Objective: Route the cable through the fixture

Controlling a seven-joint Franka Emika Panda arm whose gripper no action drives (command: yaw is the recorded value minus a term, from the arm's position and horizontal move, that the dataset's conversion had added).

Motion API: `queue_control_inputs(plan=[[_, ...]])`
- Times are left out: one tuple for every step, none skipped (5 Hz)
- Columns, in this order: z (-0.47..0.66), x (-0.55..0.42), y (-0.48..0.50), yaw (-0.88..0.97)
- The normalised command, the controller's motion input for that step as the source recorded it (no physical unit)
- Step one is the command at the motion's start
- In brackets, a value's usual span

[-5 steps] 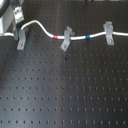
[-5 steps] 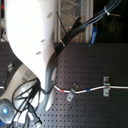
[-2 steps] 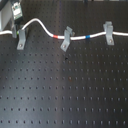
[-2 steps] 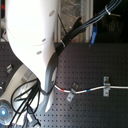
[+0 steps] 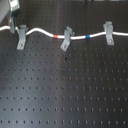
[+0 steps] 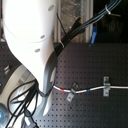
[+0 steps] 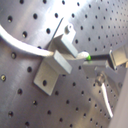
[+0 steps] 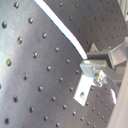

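Claw (image 5: 18,27), grip state unclear, hung right at the fixture (image 5: 21,39), with the cable (image 5: 50,34) running lengthwise through its fork.

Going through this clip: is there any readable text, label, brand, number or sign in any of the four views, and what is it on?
None can be read in any view.
The cable carries only a red band and a blue band, no lettering.
The grey clips, such as the middle one, and the perforated board are unmarked.
The white robot arm in the second exterior view shows no legible logo.
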Motion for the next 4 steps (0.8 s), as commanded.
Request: queue_control_inputs(plan=[[-0.06,0.034,0.03,0.02],[0.0,-0.008,-0.036,0.0],[0.0,-0.178,-0.203,-0.06],[-0.07,-0.324,-0.113,-0.02]])
